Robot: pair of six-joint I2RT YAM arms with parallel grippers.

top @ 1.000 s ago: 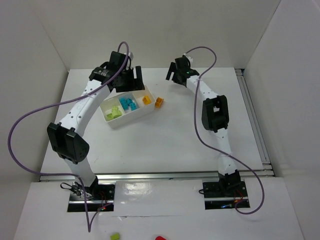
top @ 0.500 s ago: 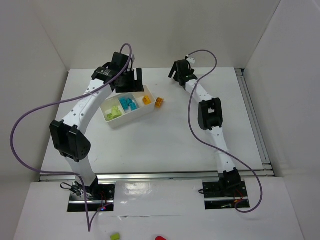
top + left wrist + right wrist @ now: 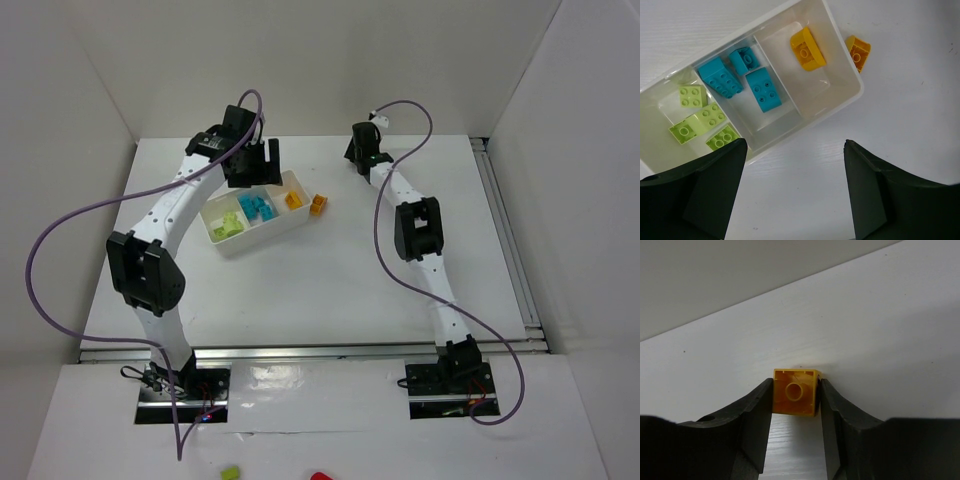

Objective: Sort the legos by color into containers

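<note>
Orange lego (image 3: 795, 399) squarely between the right end effector's (image 3: 795, 390) 2 fingers (image 3: 757, 415), both clamped against its sides.

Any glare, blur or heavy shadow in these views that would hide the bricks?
Top external: even light, soft shadows, sharp, though bricks are tiny. Left wrist: tray and contents crisp, no glare; left gripper near-black. Right wrist: orange brick sharp in the shut right gripper, a soft shadow beneath it.

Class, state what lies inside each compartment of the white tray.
Four lime bricks show in one end compartment, three cyan bricks in the middle, one orange brick in the other end. A finger of the left gripper hides the lime compartment's near corner.
</note>
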